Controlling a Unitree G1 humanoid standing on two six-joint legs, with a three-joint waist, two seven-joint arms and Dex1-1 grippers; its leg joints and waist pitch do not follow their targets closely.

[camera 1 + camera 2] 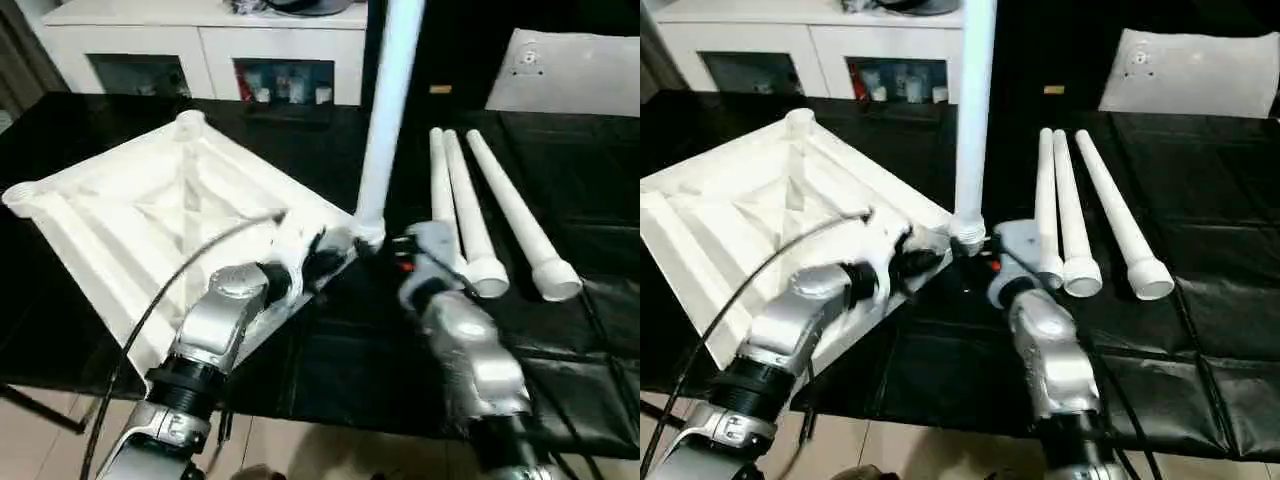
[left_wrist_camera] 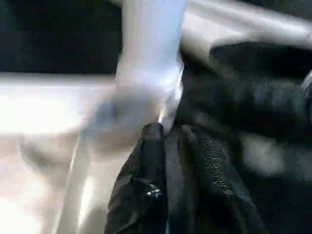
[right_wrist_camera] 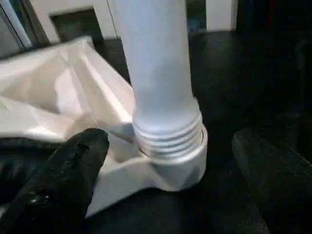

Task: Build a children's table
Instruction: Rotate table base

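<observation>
Tabletop (image 1: 150, 215) lies underside up, left-centre of frame on the black worktop (image 1: 330, 350). One leg (image 1: 385, 120) stands upright in its right-hand corner socket (image 3: 170, 163), threads still showing, probably not fully seated. Right tool (image 3: 170, 195) is spread wide either side of it; left tool (image 2: 168, 161) is nearly pressed together beside the socket, pinching nothing. Next: screw down. Three loose legs (image 1: 480, 205) lie at right; cabinet (image 1: 200, 50) behind.

Upright leg (image 1: 385, 110) cut off by the top edge, tabletop's (image 1: 150, 200) near corner hidden behind the left forearm (image 1: 215, 325), cabinet (image 1: 200, 45) contents too blurred to tell
</observation>
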